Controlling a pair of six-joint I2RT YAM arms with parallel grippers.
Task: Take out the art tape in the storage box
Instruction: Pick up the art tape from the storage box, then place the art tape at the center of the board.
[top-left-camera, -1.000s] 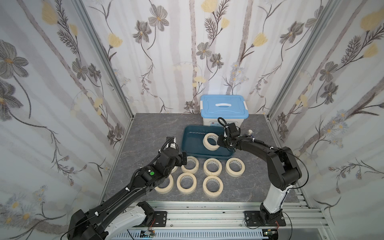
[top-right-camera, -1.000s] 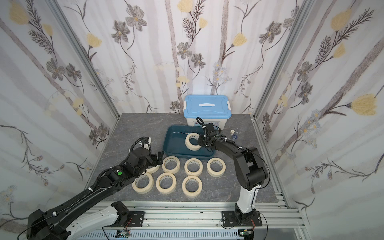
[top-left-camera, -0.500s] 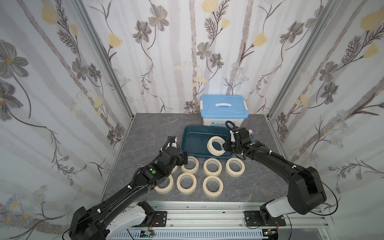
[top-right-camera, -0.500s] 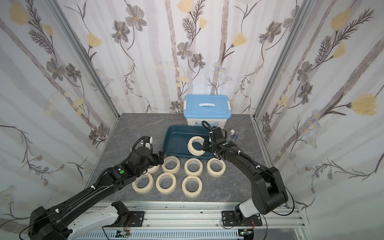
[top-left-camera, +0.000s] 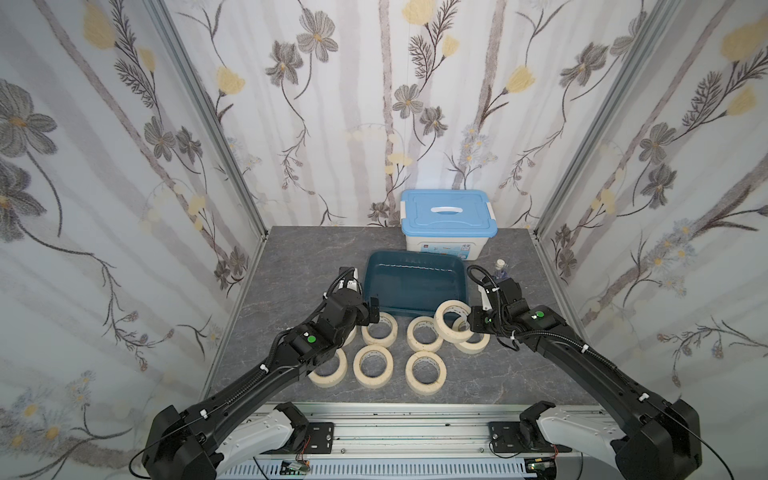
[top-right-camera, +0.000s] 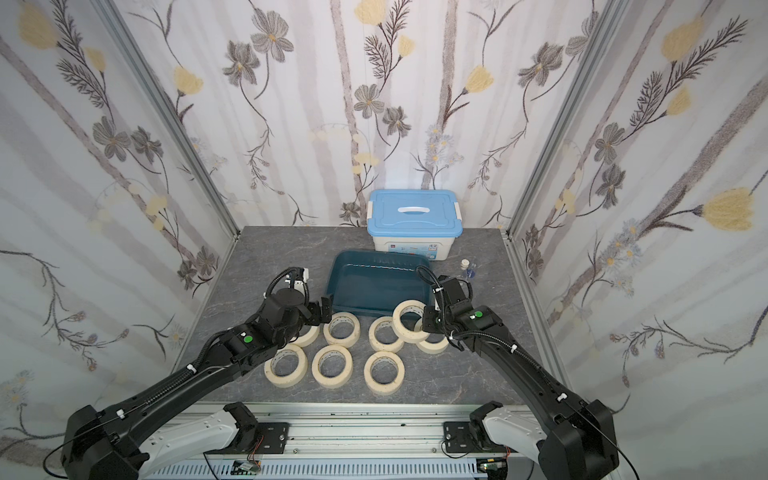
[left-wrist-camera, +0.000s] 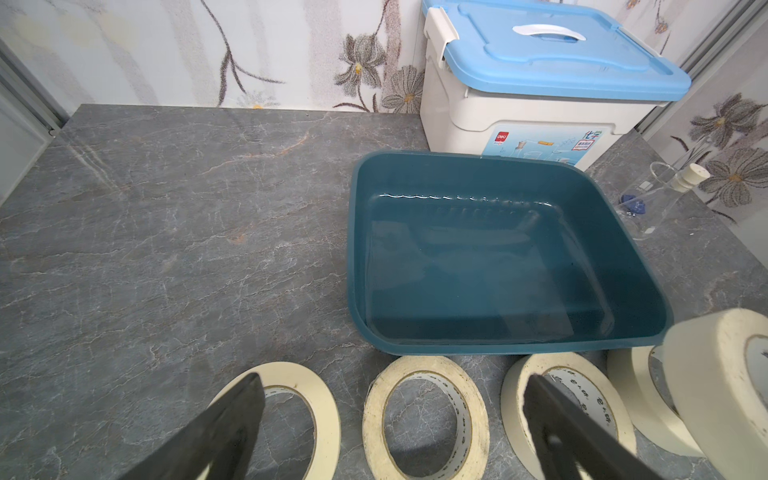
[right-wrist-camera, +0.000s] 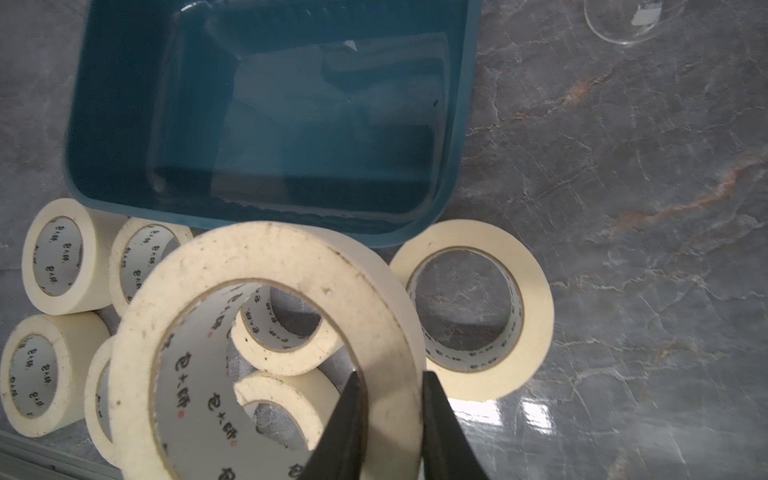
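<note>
Fingers (right-wrist-camera: 345, 432) of the right gripper (right-wrist-camera: 392, 376): closed on the wall of one cream masking-tape roll (top-left-camera: 451, 320) with a white printed core, one finger inside the ring, one outside. The roll is held on edge, tilted, just in front of the near right corner of the dark teal shallow plastic storage tray (top-left-camera: 415, 282) and outside it. Whether it touches the roll beneath cannot be told. Fingers (left-wrist-camera: 232, 419) of the left gripper (top-left-camera: 372, 309): spread wide, holding nothing, hovering over the row nearest the tray's front wall. Seven matching rolls lie flat on the grey marbled tabletop (top-left-camera: 291, 266) in front of the tray: four in the row next to the tray, three in the row nearer the robot (top-right-camera: 332, 365). The right-end roll (top-left-camera: 471, 340) lies directly under the held one. The left-end roll (top-right-camera: 307, 334) is partly covered by the left arm. White plastic bin with light-blue handled lid (top-left-camera: 446, 220): behind the tray, against the floral wall. Small clear glass vessel with pale stopper (left-wrist-camera: 665, 187): beside the tray's right wall, apart from it.
</note>
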